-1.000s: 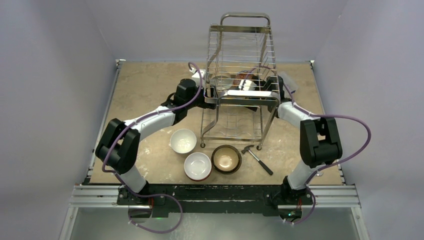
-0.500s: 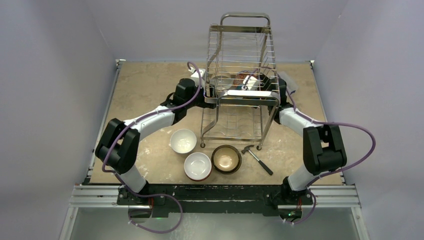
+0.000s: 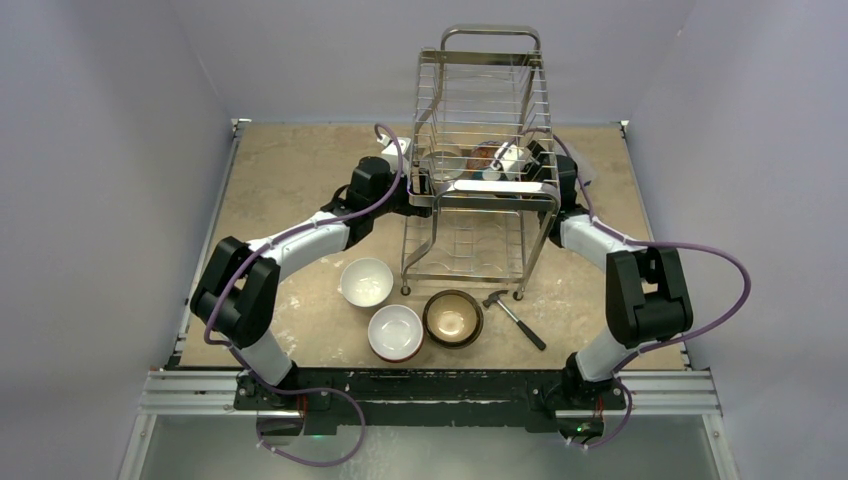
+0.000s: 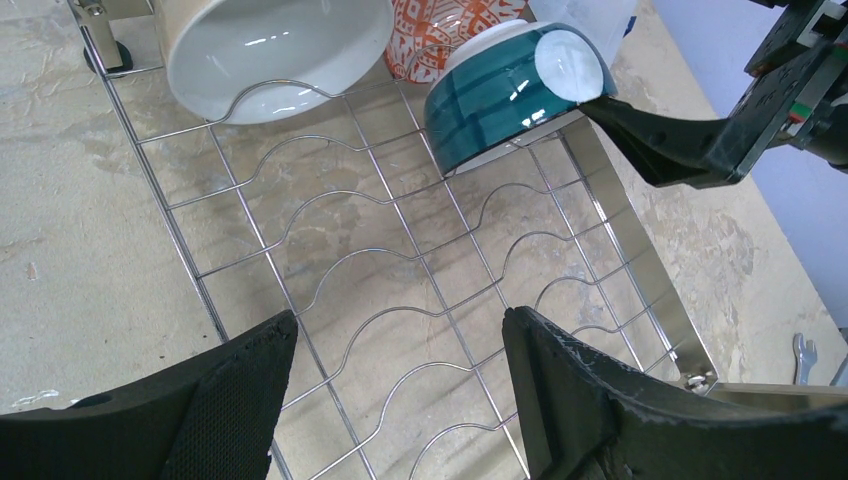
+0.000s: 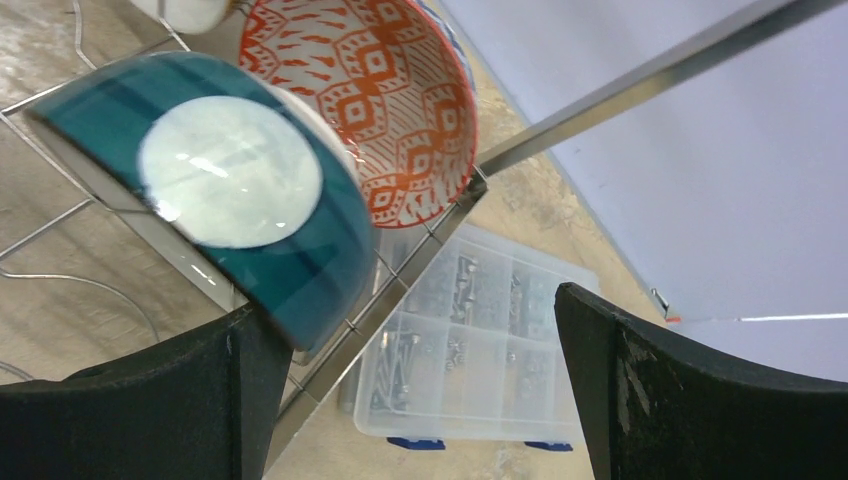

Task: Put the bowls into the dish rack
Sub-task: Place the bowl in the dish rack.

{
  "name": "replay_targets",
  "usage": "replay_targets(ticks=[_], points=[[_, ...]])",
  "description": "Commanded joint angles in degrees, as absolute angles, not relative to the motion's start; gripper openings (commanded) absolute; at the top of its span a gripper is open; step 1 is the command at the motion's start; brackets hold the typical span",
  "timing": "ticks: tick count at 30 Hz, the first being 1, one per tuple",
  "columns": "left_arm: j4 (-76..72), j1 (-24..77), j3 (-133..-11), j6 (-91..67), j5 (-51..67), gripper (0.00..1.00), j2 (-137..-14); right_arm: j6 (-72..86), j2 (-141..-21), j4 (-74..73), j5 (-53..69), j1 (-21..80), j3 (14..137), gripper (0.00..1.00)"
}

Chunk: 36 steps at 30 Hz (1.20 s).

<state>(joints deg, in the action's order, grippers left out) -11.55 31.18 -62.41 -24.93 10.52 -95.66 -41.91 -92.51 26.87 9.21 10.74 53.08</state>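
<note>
The chrome wire dish rack (image 3: 487, 58) stands mid-table. On its lower wire shelf (image 4: 380, 260) lie a white bowl (image 4: 270, 45), a red-and-white patterned bowl (image 4: 440, 25) and a teal bowl (image 4: 500, 95) tilted on its side. My left gripper (image 4: 400, 330) is open and empty over the bare shelf. My right gripper (image 5: 410, 310) is open at the shelf's right edge, its left finger against the teal bowl (image 5: 240, 190), beside the patterned bowl (image 5: 390, 90). On the table stand a white bowl (image 3: 366, 281), a red-sided white bowl (image 3: 395, 332) and a dark brown bowl (image 3: 453, 318).
A clear plastic compartment box (image 5: 480, 360) of screws lies on the table just right of the rack. A small tool (image 3: 515, 318) lies by the rack's front right leg. Both arms reach into the rack between its legs.
My right gripper has drawn back a little to the right, toward the shelf's edge. The left arm and the bowls on the table have not moved.
</note>
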Motion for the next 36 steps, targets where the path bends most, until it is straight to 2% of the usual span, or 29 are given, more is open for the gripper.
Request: replay_targets(ticks=[1, 14, 21, 29, 36], points=[[-14.15, 30.85, -64.16, -25.40, 11.60, 0.74, -94.30, -39.07, -91.84, 33.14, 8.38, 9.93, 53.65, 0.99], [-13.95, 30.41, -63.53, -25.14, 9.34, 0.74, -93.33, -28.81, -81.94, 41.73, 12.63, 9.93, 42.37, 0.99], [-13.93, 30.32, -62.93, -25.48, 6.97, 0.74, -92.86, -17.54, -78.00, 44.34, 5.79, 9.24, 39.02, 0.99], [-12.65, 30.12, -61.04, -28.12, -1.26, 0.76, -92.12, -4.77, -73.10, 47.98, 3.72, 7.69, 33.01, 0.99], [-10.57, 30.01, -59.96, -28.87, -8.91, 0.77, -89.41, 11.73, -71.80, 40.50, -7.75, 6.11, 32.43, 0.99]])
